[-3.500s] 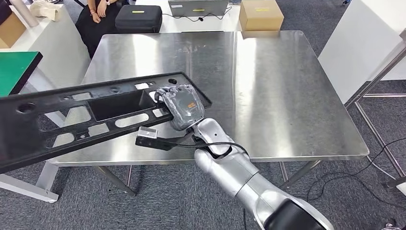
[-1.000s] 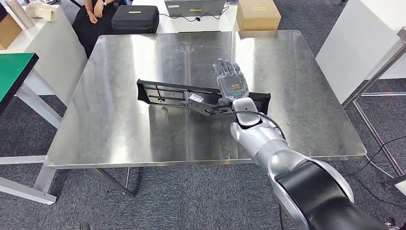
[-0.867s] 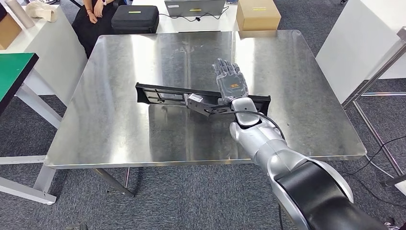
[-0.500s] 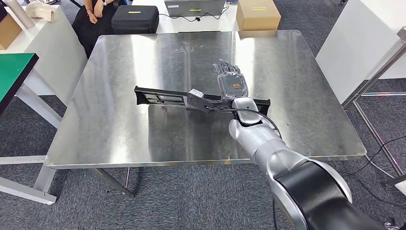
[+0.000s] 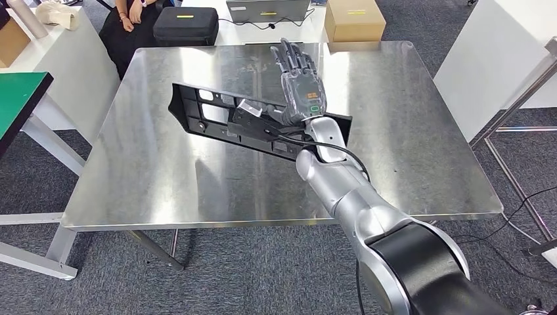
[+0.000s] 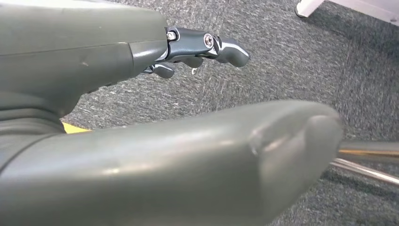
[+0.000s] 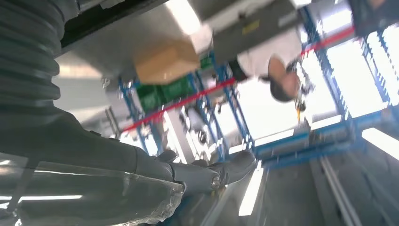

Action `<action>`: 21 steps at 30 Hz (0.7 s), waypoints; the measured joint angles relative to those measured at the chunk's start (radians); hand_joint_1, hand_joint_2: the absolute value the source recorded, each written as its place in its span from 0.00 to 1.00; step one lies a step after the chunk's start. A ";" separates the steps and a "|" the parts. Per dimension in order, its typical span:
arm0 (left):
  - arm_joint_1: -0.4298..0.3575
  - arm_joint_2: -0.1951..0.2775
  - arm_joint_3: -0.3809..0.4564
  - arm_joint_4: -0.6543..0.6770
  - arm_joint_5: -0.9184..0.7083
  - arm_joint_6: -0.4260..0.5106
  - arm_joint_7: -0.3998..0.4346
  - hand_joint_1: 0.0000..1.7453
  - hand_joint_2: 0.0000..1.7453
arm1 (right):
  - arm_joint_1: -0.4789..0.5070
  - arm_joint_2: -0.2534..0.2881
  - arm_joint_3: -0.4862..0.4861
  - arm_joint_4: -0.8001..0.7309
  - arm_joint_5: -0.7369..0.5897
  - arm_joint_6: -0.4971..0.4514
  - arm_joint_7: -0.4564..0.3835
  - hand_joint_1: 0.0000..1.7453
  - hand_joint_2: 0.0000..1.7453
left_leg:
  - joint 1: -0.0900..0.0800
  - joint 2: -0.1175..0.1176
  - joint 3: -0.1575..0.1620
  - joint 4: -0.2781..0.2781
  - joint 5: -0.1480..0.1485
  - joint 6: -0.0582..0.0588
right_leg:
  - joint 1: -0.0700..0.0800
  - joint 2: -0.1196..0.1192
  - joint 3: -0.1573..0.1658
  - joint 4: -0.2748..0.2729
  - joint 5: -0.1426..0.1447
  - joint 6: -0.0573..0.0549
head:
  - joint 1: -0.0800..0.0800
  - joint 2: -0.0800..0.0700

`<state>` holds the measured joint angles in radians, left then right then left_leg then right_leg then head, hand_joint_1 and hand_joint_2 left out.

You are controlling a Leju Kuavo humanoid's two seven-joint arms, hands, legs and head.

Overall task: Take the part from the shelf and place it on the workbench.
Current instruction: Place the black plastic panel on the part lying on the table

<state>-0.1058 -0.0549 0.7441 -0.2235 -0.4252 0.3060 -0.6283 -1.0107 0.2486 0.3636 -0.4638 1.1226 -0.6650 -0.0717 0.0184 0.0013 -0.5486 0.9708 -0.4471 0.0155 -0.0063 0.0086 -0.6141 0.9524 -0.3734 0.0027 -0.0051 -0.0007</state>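
The long black part [image 5: 203, 111], a flat frame with cut-outs, is tilted above the middle of the steel workbench [image 5: 394, 131], its left end raised and its shadow on the metal below. My right hand [image 5: 299, 88] is at the part's right half and carries it. Its fingers [image 5: 289, 56] stretch straight out toward the far edge, and the grip underneath is hidden. In the right wrist view the right hand [image 7: 117, 174] reaches out with straight fingers. My left hand [image 6: 70, 61] hangs over grey carpet with nothing in it, fingers [image 6: 211, 44] apart from the thumb.
Beyond the bench stand a black case [image 5: 186, 25], a laptop [image 5: 268, 9] and a cardboard box [image 5: 355, 21]; a person [image 5: 128, 20] sits at the far left. A green-topped table [image 5: 20, 98] is at left, a white partition [image 5: 499, 52] and metal legs at right.
The part lay low and nearly level on the bench half a second ago. My right hand has since risen toward the far-left, and the part has come up and tilted with it.
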 joint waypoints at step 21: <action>0.006 -0.001 0.027 0.000 0.002 0.006 -0.007 0.00 0.00 | -0.005 -0.001 0.019 -0.055 0.147 0.082 0.159 0.00 1.00 | 0.000 0.000 0.000 0.000 0.000 0.000 | 0.000 0.000 0.000 0.000 0.000 0.000 | 0.000 0.000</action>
<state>-0.0995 -0.0557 0.7712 -0.2235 -0.4237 0.3120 -0.6352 -1.0157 0.2475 0.3830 -0.5190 1.2700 -0.5830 0.0868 0.0181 0.0014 -0.5486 0.9708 -0.4473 0.0155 -0.0066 0.0087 -0.6141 0.9524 -0.3734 0.0027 -0.0053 -0.0008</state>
